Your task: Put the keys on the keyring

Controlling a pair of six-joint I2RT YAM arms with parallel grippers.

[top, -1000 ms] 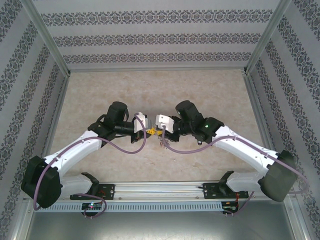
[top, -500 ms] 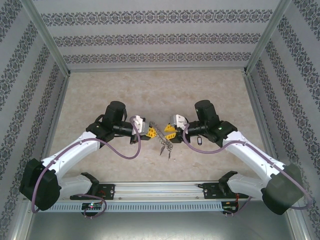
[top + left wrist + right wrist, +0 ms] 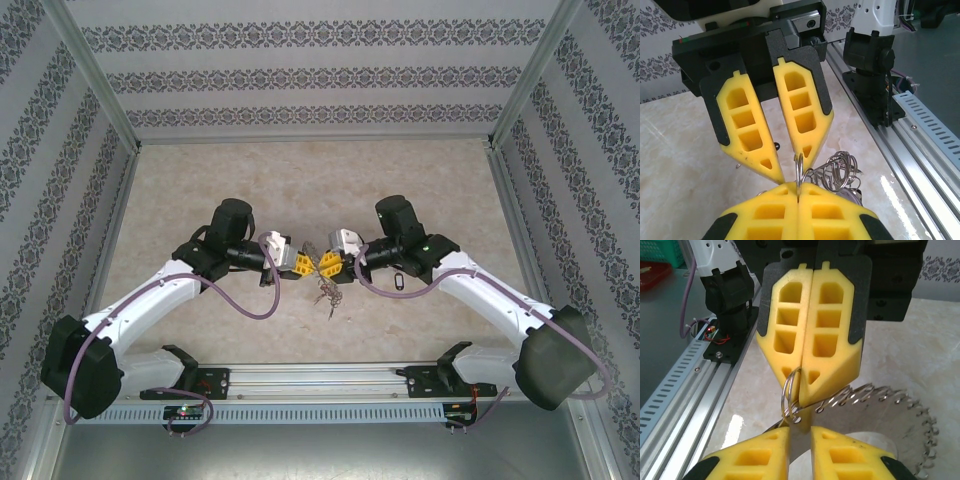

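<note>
My left gripper (image 3: 300, 263) and right gripper (image 3: 325, 265) meet tip to tip above the table's middle. The left gripper (image 3: 798, 189) is shut on a small double-wire ring (image 3: 798, 167) that sticks up from its pads. The keyring (image 3: 328, 292), a silvery wreath of keys (image 3: 910, 432), hangs from that ring below the tips. The right gripper (image 3: 800, 429) has nothing in the narrow gap between its pads. The left gripper (image 3: 801, 394) faces it, pads pressed together.
A small black tag (image 3: 397, 281) lies on the marble top under the right forearm. The aluminium rail (image 3: 320, 378) with both arm bases runs along the near edge. Patterned walls (image 3: 320, 80) close in the back and sides.
Half a second ago the right gripper had backed off to the right, away from the ring. It has come back tip to tip with the left gripper, which kept hold of the hanging bunch.
</note>
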